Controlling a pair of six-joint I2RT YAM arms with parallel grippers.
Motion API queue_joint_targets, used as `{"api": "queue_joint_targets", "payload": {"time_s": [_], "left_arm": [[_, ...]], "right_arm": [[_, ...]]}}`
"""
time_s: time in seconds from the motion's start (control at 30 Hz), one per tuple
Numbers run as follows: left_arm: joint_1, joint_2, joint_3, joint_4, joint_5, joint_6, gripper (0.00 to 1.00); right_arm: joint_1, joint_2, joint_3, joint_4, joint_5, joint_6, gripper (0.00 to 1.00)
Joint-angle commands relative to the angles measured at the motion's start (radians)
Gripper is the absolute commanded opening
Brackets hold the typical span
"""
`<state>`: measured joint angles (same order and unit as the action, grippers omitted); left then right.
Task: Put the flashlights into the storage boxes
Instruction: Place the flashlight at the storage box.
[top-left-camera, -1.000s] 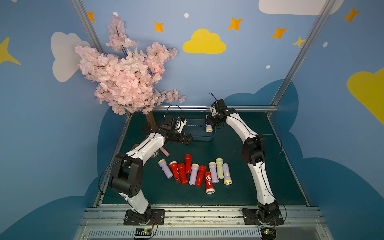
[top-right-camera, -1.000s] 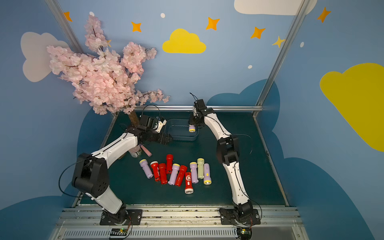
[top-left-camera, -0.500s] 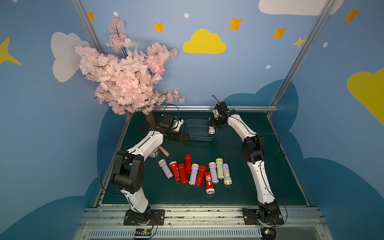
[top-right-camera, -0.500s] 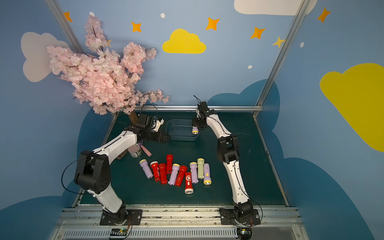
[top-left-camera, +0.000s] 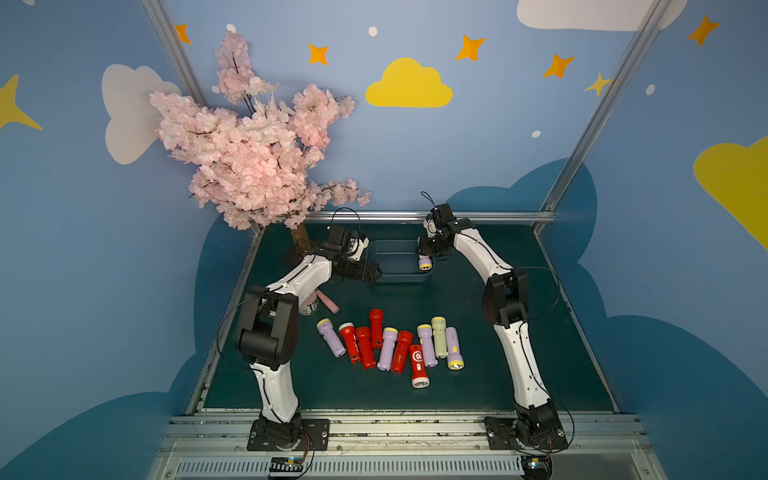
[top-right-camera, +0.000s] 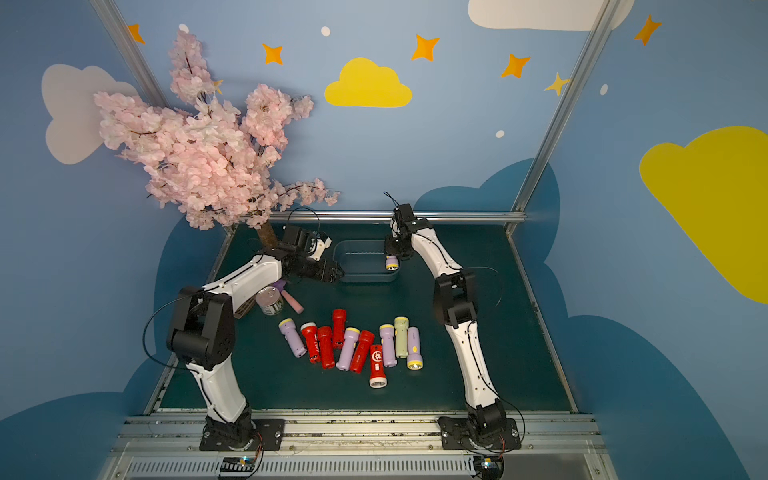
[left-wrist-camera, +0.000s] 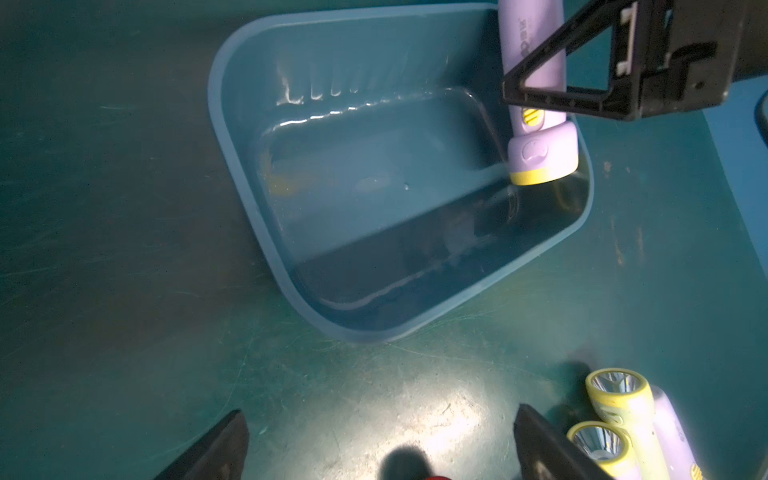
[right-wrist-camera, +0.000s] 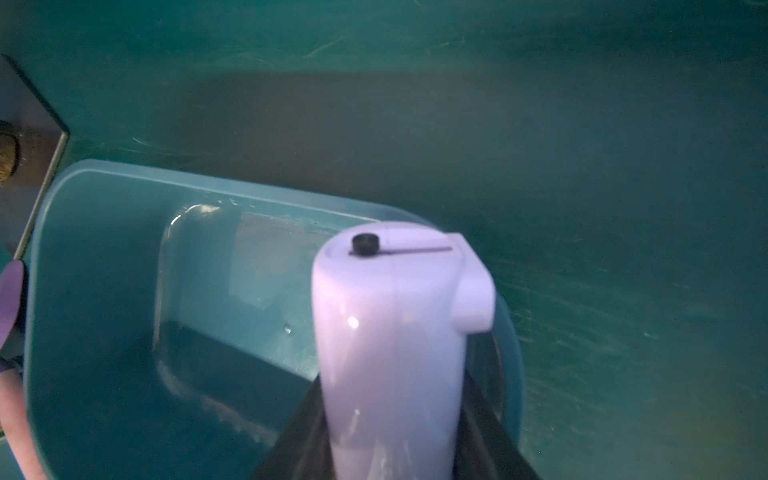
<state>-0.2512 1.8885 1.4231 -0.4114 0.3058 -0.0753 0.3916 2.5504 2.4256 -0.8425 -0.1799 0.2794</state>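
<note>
Flashlights (top-left-camera: 386, 347), smooth plastic with flared heads, lie side by side in the middle of the bench (top-left-camera: 498, 374). Near its far edge, the right gripper (top-left-camera: 429, 254) is clamped on a lavender flashlight (top-left-camera: 424, 262), yellow head down at the right end of a glossy round-cornered blue tub (top-left-camera: 395, 277). The left gripper (top-left-camera: 372, 273) gapes beside the tub; a pink stick (top-left-camera: 328, 301) lies near its arm.

Storage box (left-wrist-camera: 243, 124): smooth slate-blue plastic, glossy, bright highlights along the walls, faint smears on the floor. Lavender flashlight (right-wrist-camera: 390, 332): glossy moulded plastic, smooth, seam down the body. Right fingers (left-wrist-camera: 561, 99): black plastic, matt. Table (left-wrist-camera: 104, 249): dark green, matt, finely scratched and scuffed. Loose flashlights (top-left-camera: 388, 347): same shiny plastic, mirror-like reflectors in the heads. Tin (top-right-camera: 269, 302): bare shiny metal. Back rail (top-left-camera: 415, 216): brushed metal.
</note>
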Motion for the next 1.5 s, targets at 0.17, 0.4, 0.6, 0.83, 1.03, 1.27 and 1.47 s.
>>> {"api": "queue_joint_targets", "payload": {"time_s": [0.17,0.4,0.6,0.83,1.03,1.27,1.47], "left_arm": [[0.005,0.037,0.053,-0.02,0.038,-0.004,0.99],[0.006,0.047,0.061,-0.023,0.046,-0.013,0.99],[0.003,0.06,0.074,-0.024,0.067,-0.027,0.99],[-0.003,0.067,0.079,-0.032,0.072,-0.033,0.99],[-0.012,0.072,0.077,-0.029,0.087,-0.035,0.99],[-0.027,0.077,0.085,-0.031,0.094,-0.04,0.99],[-0.045,0.056,0.066,-0.038,0.089,-0.04,0.99]], "right_arm": [[0.004,0.035,0.02,-0.111,0.018,-0.025,0.42],[0.009,0.049,0.021,-0.139,0.014,-0.031,0.42],[0.01,0.05,0.014,-0.209,0.04,-0.042,0.41],[0.024,-0.056,-0.197,-0.176,0.039,-0.03,0.4],[0.021,-0.078,-0.239,-0.168,0.048,-0.034,0.41],[0.021,-0.093,-0.221,-0.184,0.053,-0.044,0.46],[0.023,-0.164,-0.208,-0.19,0.083,-0.068,0.53]]}}
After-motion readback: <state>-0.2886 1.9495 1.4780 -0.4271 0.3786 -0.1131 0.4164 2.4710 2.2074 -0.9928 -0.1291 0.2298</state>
